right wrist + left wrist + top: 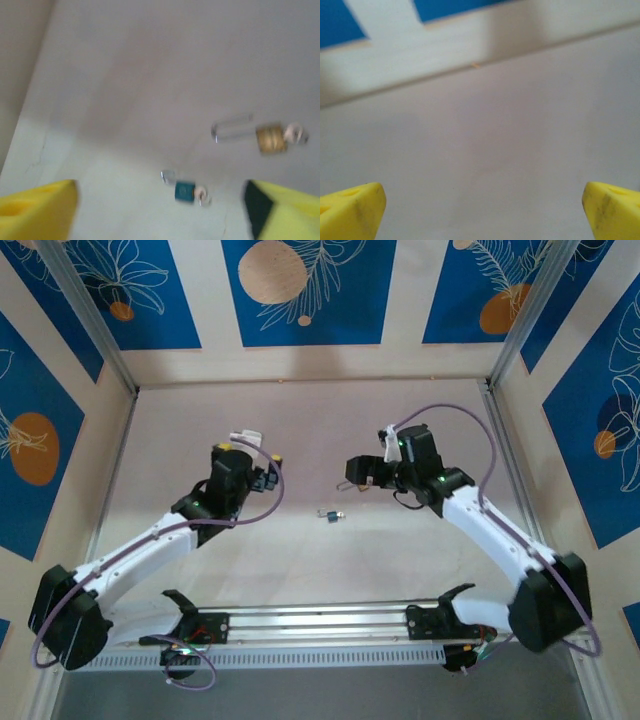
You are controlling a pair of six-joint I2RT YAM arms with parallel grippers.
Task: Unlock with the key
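A small padlock, with a dark blue body, a short silvery shackle and a key at its other end, lies on the pale table; in the top view the blue padlock sits between the two arms. A small brass padlock point(270, 138) with a long silver shackle shows blurred up and to the right of it, and the brass padlock point(349, 485) is just beside my right gripper point(354, 473). My right gripper point(160, 212) is open, holding nothing, with the blue padlock beyond its yellow fingers point(37, 207). My left gripper point(480, 215) is open over bare table, and the left gripper point(273, 470) is left of the blue padlock.
The table point(300, 420) is walled by panels with blue leaf patterns, and metal posts point(95, 330) stand at the back corners. A rail point(320, 622) with both arm bases runs along the near edge. Bare table lies behind the grippers.
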